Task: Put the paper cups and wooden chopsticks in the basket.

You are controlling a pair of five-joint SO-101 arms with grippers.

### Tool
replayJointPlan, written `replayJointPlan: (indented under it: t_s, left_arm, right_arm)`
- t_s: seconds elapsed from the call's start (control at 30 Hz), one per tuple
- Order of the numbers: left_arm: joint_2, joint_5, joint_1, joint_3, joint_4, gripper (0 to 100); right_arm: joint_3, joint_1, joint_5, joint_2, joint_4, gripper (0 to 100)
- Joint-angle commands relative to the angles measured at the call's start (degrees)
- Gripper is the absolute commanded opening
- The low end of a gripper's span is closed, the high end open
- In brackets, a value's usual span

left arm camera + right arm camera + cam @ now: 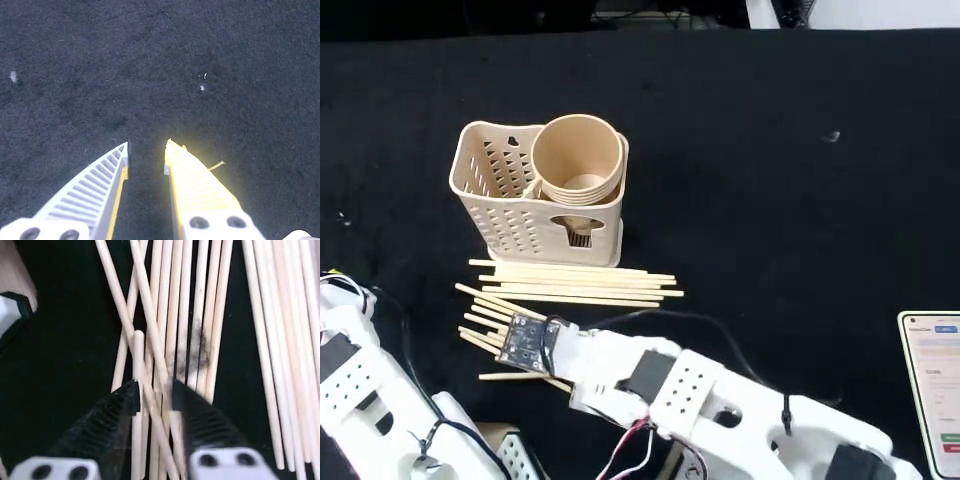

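Observation:
A beige slotted basket (510, 205) stands at the left middle of the black table, with a stack of paper cups (578, 160) in its right half. Wooden chopsticks (575, 283) lie in a row just in front of the basket, and more chopsticks (485, 322) are fanned out to the left below them. My right gripper (152, 392) is down on this fanned pile (172, 315), its fingers partly open around a few crossing sticks. My left gripper (145, 150) hangs slightly open over bare black cloth, holding nothing.
The right arm (720, 400) stretches in from the bottom right, and the left arm (360, 385) sits at the bottom left corner. A phone (932, 380) lies at the right edge. Black cloth (790, 200) spreads right of the basket.

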Motion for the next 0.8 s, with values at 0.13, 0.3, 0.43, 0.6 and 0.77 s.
replayJointPlan:
  t_s: [0.13,0.3,0.43,0.6,0.77]
  left_arm:
    - [-0.9,0.2,0.0,-1.3,-1.0,13]
    - [-0.9,0.2,0.0,-1.2,-1.0,13]
    - [-0.9,0.2,0.0,-1.2,-1.0,13]
    - [-0.9,0.2,0.0,-1.3,-1.0,13]
    - [-0.9,0.2,0.0,-1.3,-1.0,13]
  right_arm:
    - [-5.9,-0.1,0.4,12.5,-4.3,19.1]
    - [-10.2,0.3,0.2,17.8,-5.3,10.9]
    - [-12.4,1.8,0.1,15.2,-2.1,2.3]
    - [-14.1,3.9,0.4,8.1,4.8,1.1]
    - [-14.5,4.1,0.6,2.8,8.2,1.1]
